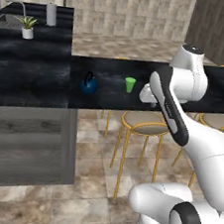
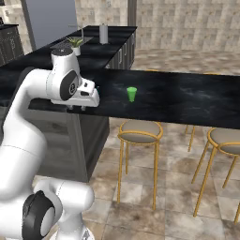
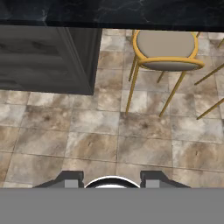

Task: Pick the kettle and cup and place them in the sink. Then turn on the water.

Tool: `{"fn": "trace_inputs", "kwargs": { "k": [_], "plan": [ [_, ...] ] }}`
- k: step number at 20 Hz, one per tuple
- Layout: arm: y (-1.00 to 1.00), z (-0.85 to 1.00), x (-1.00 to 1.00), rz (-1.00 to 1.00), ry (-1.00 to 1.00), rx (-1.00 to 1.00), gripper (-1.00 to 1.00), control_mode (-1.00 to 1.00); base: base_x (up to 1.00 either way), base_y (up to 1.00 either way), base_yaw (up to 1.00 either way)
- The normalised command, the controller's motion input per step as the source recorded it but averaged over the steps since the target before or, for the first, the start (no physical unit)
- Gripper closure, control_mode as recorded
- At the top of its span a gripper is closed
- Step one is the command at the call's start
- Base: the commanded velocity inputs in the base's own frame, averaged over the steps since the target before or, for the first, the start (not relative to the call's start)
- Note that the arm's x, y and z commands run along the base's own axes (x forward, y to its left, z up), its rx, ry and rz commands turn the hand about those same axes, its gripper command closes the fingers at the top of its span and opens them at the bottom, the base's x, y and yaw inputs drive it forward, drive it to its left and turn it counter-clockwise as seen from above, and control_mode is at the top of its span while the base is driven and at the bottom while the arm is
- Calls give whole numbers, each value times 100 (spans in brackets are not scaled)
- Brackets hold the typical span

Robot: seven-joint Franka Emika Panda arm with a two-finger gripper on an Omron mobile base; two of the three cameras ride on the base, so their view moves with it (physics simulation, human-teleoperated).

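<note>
Cup [image 1: 130, 84] upright, rim up; kettle [image 1: 89, 84] handle seemingly on top

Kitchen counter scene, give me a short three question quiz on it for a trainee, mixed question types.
1. True or false: the kettle stands in the sink.
2. Which is nearer the potted plant: A) kettle, B) cup?
3. What stands on the floor below the cup?

Key:
1. False; it sits on the black counter.
2. A.
3. A yellow-legged stool.
</note>
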Motion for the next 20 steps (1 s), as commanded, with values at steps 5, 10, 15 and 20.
{"fn": "trace_inputs", "kwargs": {
  "k": [5,10,15,20],
  "plan": [
    [0,0,0,0,0,0,-100,100,0,0,0],
    [0,0,0,0,0,0,-100,100,11,0,0],
    [0,0,0,0,0,0,-100,100,58,0,0],
    [0,0,0,0,0,0,-100,100,83,-6,0]
  ]
}}
